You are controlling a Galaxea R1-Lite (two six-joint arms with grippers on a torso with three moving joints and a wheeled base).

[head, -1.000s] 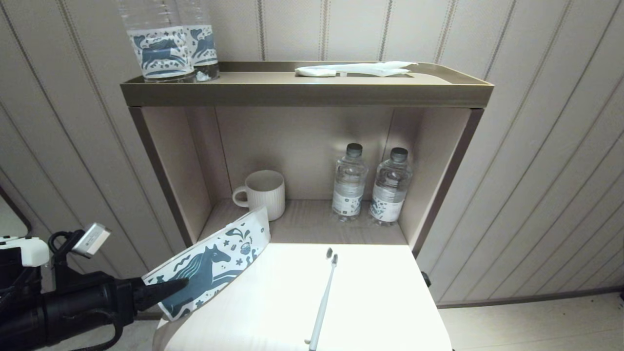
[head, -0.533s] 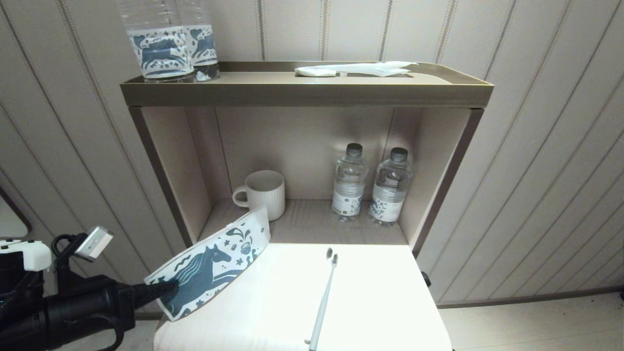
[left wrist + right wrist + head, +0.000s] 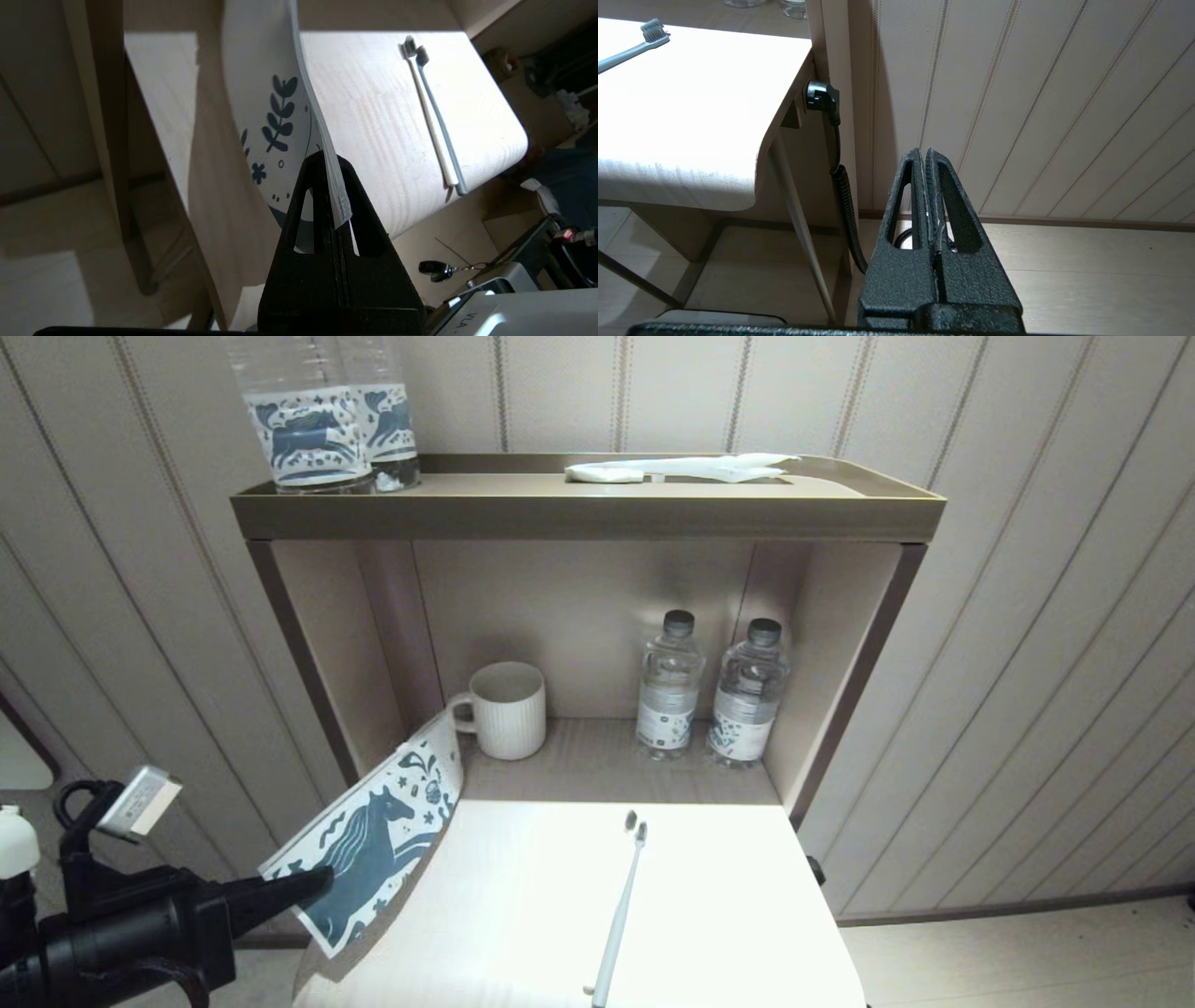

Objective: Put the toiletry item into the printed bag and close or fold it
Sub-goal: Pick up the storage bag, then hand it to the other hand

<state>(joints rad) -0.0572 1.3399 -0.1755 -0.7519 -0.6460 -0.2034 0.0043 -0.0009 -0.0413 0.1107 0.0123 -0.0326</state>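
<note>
The printed bag (image 3: 373, 840), a long white pouch with a dark blue horse, stands tilted over the table's left edge, its far end up beside the mug. My left gripper (image 3: 322, 877) is shut on the bag's near end; in the left wrist view the bag (image 3: 261, 93) runs edge-on out of the closed left gripper (image 3: 327, 161). The toiletry item, a slim pale toothbrush (image 3: 621, 915), lies on the table (image 3: 728, 915) with a second one close alongside (image 3: 432, 112). My right gripper (image 3: 924, 151) hangs shut and empty, low beside the table's right side.
A ribbed mug (image 3: 504, 709) and two small water bottles (image 3: 669, 686) stand in the open shelf behind the table. On top are horse-label bottles (image 3: 308, 429) and a white wrapped packet (image 3: 681, 469). A black corrugated cable (image 3: 843, 186) runs down by the table leg.
My left gripper closed on the bag's near end and drew it left and back; the bag's far end swung from over the table toward the shelf's left wall. The toothbrush has not moved.
</note>
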